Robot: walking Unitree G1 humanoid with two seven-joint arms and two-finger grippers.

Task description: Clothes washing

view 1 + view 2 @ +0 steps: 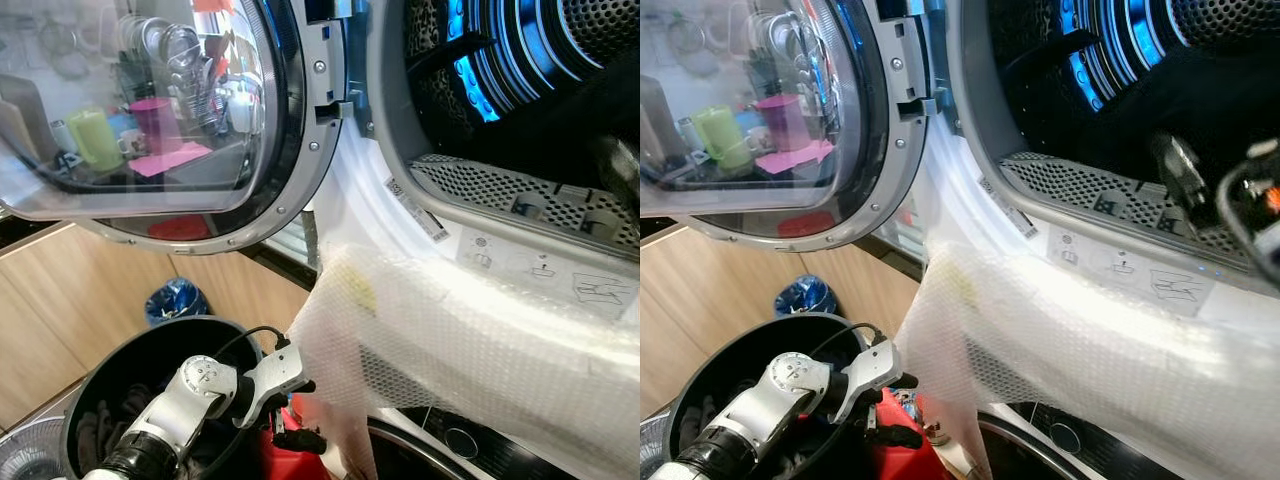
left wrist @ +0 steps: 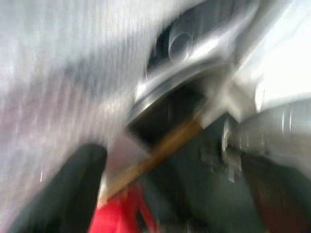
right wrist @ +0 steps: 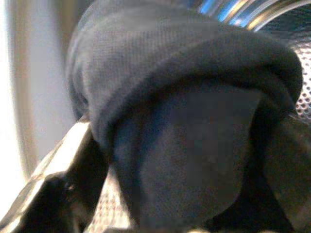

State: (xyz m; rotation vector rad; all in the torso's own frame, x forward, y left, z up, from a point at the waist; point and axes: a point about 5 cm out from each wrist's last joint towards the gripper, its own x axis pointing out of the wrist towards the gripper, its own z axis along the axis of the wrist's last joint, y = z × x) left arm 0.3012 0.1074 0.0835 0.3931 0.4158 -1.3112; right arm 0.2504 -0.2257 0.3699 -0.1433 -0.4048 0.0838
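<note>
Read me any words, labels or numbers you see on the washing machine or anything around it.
No text here can be read.
Long sticker on the washing machine's white door frame: print too small.
Three pictogram stickers below the drum opening: drawings, any words too small.
Left wrist view: blurred.

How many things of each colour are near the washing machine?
Black: 1, the round basket beside the left gripper
Red: 1, the red thing by that basket
Blue: 1, the blue bag on the floor
Dark: 1, the dark cloth at the right gripper
White: 1, the bubble wrap
Total: 5
</note>
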